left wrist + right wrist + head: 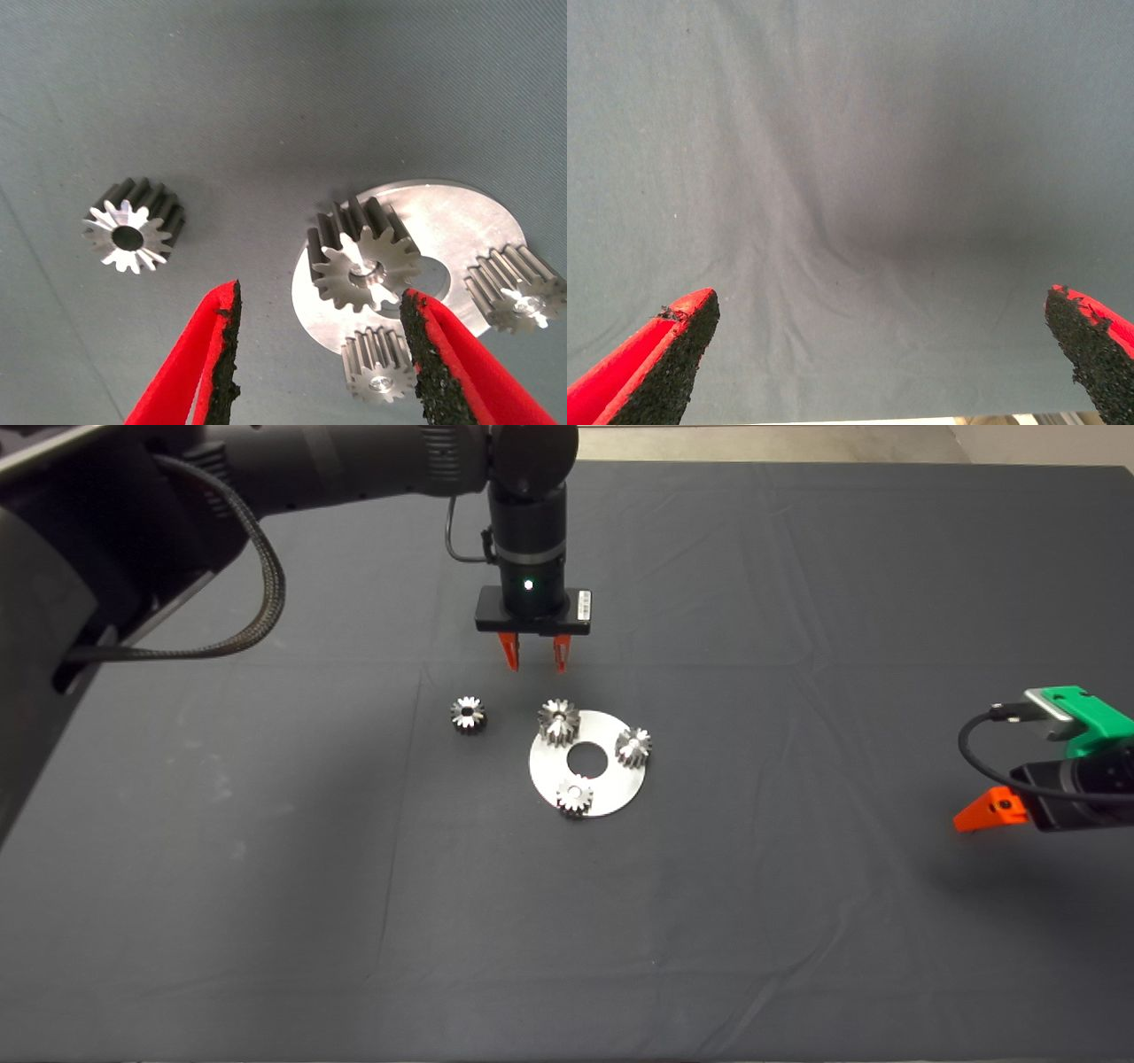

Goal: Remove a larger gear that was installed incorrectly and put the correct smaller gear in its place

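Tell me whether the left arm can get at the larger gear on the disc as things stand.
Probably yes. The left tool hangs open just beyond the larger gear, nothing between them. The neighbouring gears on the disc stand apart from it, leaving room for the fingers.

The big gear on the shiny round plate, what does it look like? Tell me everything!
The big gear is bright silver metal with chunky teeth all round and a small hole in its middle. It stands flat on the round plate, near its rim, wider than the two small gears sharing the plate. Another small gear lies apart on the mat. Nothing grips the big gear: the left gripper hangs above and just beyond it, jaws open.
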